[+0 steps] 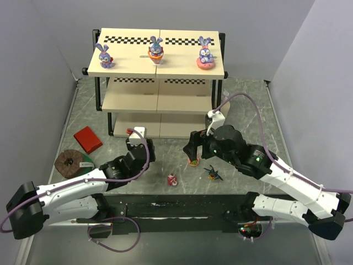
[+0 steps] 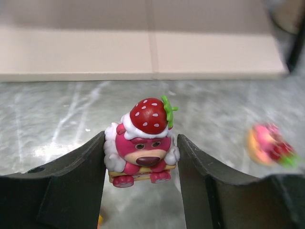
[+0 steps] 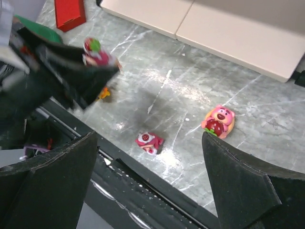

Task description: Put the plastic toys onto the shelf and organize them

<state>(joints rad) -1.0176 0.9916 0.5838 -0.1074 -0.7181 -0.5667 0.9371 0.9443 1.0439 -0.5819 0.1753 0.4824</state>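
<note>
Three purple-blue bunnies [image 1: 156,49] stand in a row on the top board of the shelf [image 1: 127,58]. My left gripper [image 2: 141,157] is shut on a pink bear toy with a strawberry hat [image 2: 143,138], held upright just in front of the shelf's lowest board [image 2: 214,52]. The right gripper [image 3: 148,157] hangs wide open above the table, holding nothing. Below it a small pink figure [image 3: 150,140] lies tipped over, and a pink bear on an orange ring [image 3: 219,121] sits by its right finger. A dark winged toy [image 1: 213,174] rests under the right arm.
A red block [image 1: 88,139] and a brown ring on a green disc [image 1: 69,163] lie at the left of the marble table [image 1: 248,110]. An orange scrap [image 3: 104,93] shows beneath the left gripper. The black base rail [image 1: 176,210] runs along the near edge.
</note>
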